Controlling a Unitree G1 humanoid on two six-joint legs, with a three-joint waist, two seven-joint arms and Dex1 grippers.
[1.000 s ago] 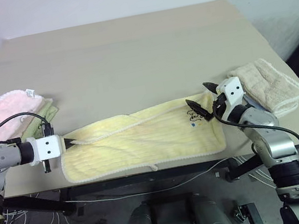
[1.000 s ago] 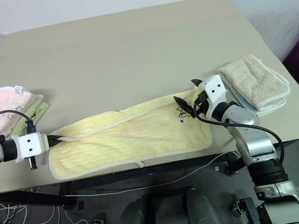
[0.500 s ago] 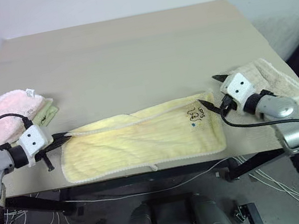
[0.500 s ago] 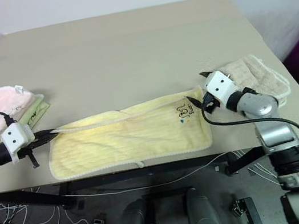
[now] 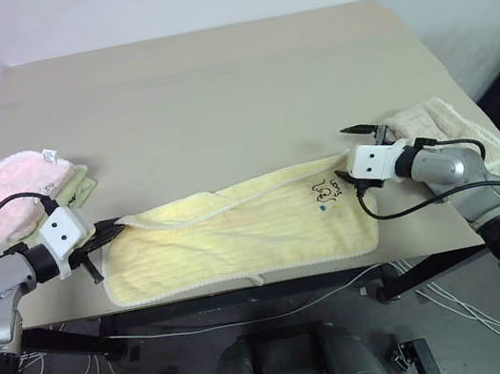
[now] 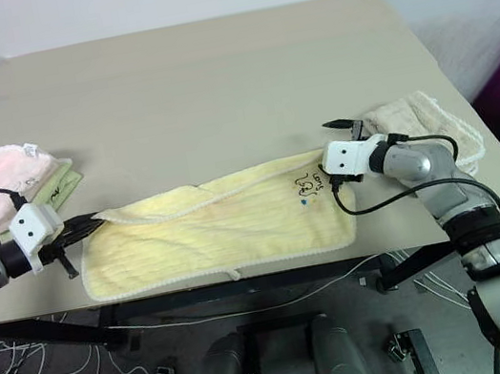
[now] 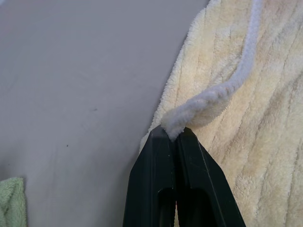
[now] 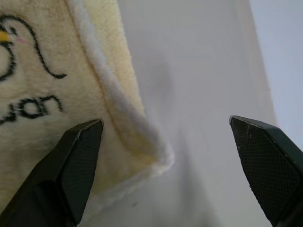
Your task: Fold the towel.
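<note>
At far left of the head view, a pink folded towel (image 5: 7, 194) lies on the table (image 5: 213, 87). Below it, the left gripper (image 5: 111, 233) has its jaws clamped on the white hem of the pale yellow towel (image 5: 240, 237), spread along the lower centre. At right, the right gripper (image 5: 361, 156) has its jaws wide apart at the towel's corner, beside a beige folded towel (image 5: 448, 128).

The embroidered mark (image 8: 21, 71) on the towel (image 5: 240, 237) is cut off by the right wrist picture's edge, its letters only partly readable. A green cloth (image 5: 78, 186) near the table's (image 5: 213, 87) left edge lies mostly hidden under the pink towel (image 5: 8, 191). The right gripper (image 5: 361, 156) covers part of the beige towel (image 5: 448, 128).
</note>
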